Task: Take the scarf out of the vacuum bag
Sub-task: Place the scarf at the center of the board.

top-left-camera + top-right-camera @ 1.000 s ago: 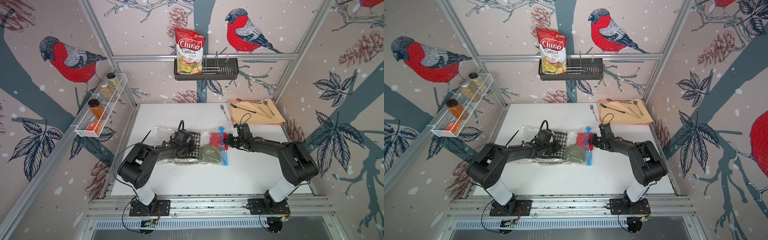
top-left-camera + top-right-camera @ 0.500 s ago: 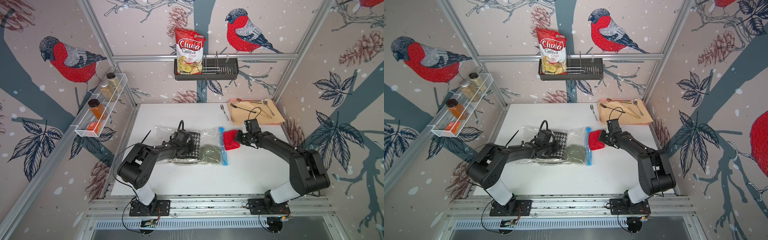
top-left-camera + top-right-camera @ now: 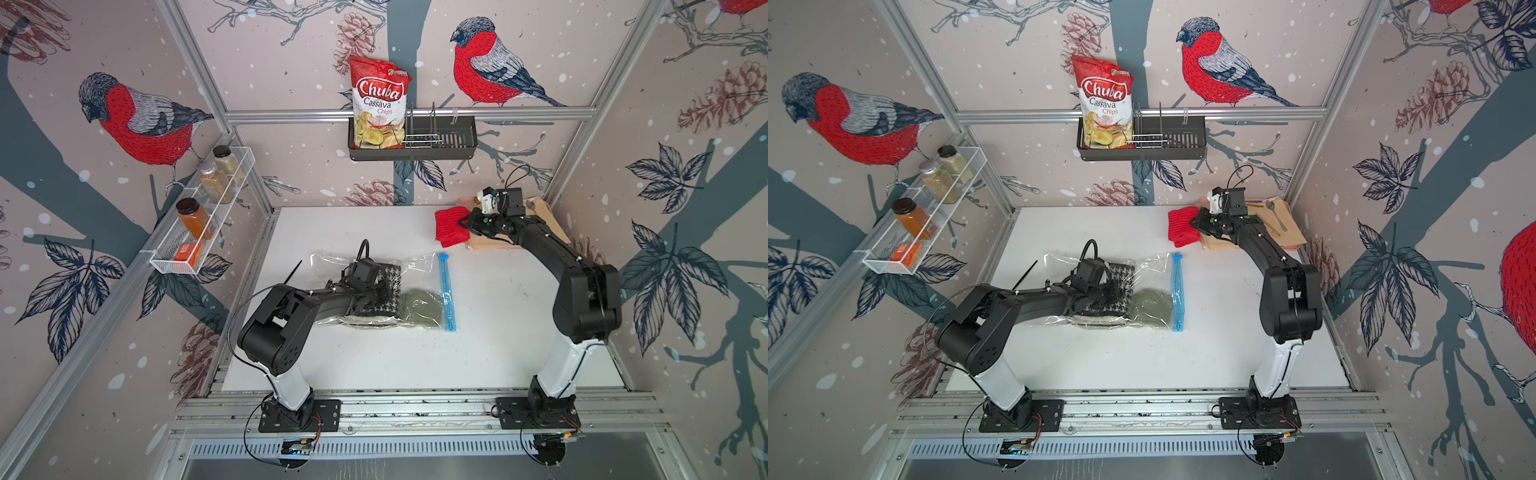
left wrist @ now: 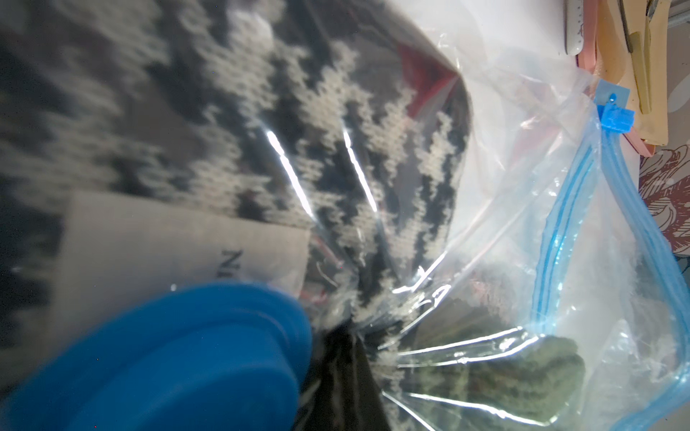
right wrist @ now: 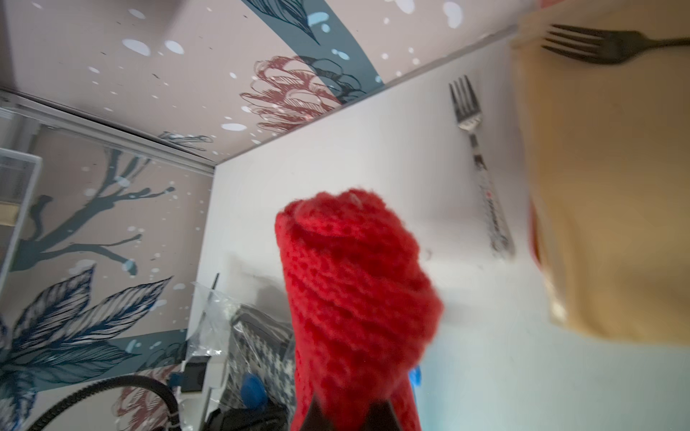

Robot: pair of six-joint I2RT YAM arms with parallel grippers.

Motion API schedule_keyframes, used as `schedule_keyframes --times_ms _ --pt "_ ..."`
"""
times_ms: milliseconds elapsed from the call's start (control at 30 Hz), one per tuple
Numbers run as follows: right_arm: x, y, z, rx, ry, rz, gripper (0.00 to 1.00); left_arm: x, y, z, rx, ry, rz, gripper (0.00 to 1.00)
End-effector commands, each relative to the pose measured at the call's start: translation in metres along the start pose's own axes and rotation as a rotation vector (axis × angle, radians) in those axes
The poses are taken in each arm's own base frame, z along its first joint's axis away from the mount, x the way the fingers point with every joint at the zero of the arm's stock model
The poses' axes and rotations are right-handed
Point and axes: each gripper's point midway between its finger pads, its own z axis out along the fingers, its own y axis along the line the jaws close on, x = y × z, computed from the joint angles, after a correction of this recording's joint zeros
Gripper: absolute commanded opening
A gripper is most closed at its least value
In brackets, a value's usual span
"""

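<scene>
Right, the right tool [image 5: 347, 410] is clamped on the red knit piece [image 5: 354, 298], which hangs clear of the surface [image 3: 498, 332] at its far right, just beside the tan mat [image 3: 494, 243] and not far from a fork [image 5: 481, 175]. Across the way, the left tool [image 4: 345, 336] is closed, pinching a gather of the vacuum bag [image 3: 419, 266], its clear film creasing out from the pinch, right next to the blue valve cap [image 4: 168, 358]. Whether it catches cloth as well, I cannot tell. And the scarf [image 3: 390, 272] is inside the bag, lying flat in its middle with its white label up, well back from the light-blue zip strip [image 3: 446, 291], which looks parted in the left wrist view. An olive-green knit piece [image 3: 419, 307] lies between part of the scarf and that strip, on the side nearer the robot. So the step in hand, as I read it, is getting rid of the red piece. The clean way is to set it on bare surface, well away from the bag mouth and off the cutlery, and open fully before lifting so the knit does not snag. The left pinch looks worth holding as an anchor. For the scarf itself, the far side of the mouth looks the clearer way in, past the olive piece, to a firm bite on a folded edge.
</scene>
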Motion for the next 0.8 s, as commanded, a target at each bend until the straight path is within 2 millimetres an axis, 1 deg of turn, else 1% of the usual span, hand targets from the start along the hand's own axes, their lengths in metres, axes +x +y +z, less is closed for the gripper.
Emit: schedule_keyframes --times_ms 0,67,133,200,233,333,400,500,567,700,767 --pt "-0.002 0.037 0.032 -0.271 0.112 -0.036 0.0 0.042 0.04 0.001 -0.16 0.155 -0.02 0.02" --pt "-0.008 0.049 0.055 -0.376 0.165 -0.026 0.0 0.042 0.037 0.002 -0.156 0.156 -0.011 0.02" --pt "-0.01 0.066 0.078 -0.501 0.215 -0.022 0.0 0.042 0.037 0.002 -0.155 0.157 -0.005 0.02" --pt "-0.014 0.081 0.095 -0.575 0.24 -0.003 0.0 0.042 0.036 0.001 -0.151 0.156 -0.003 0.02" --pt "-0.014 0.093 0.101 -0.635 0.256 0.002 0.0 0.043 0.036 0.002 -0.15 0.158 -0.002 0.02" --pt "-0.019 0.109 0.115 -0.713 0.237 0.05 0.0 0.043 0.034 0.0 -0.14 0.153 -0.001 0.02" --pt "-0.019 0.108 0.127 -0.717 0.226 0.088 0.0 0.044 0.033 -0.001 -0.135 0.15 -0.005 0.02" --pt "-0.006 0.103 0.153 -0.695 0.254 0.149 0.0 0.045 0.031 -0.002 -0.127 0.15 -0.006 0.02" --pt "0.005 0.101 0.167 -0.673 0.262 0.165 0.0 0.045 0.03 -0.003 -0.122 0.146 -0.01 0.02" --pt "0.024 0.084 0.192 -0.552 0.261 0.192 0.0 0.047 0.029 -0.005 -0.121 0.143 -0.009 0.02" --pt "0.03 0.076 0.2 -0.49 0.255 0.195 0.0 0.047 0.029 -0.007 -0.122 0.139 -0.01 0.02"
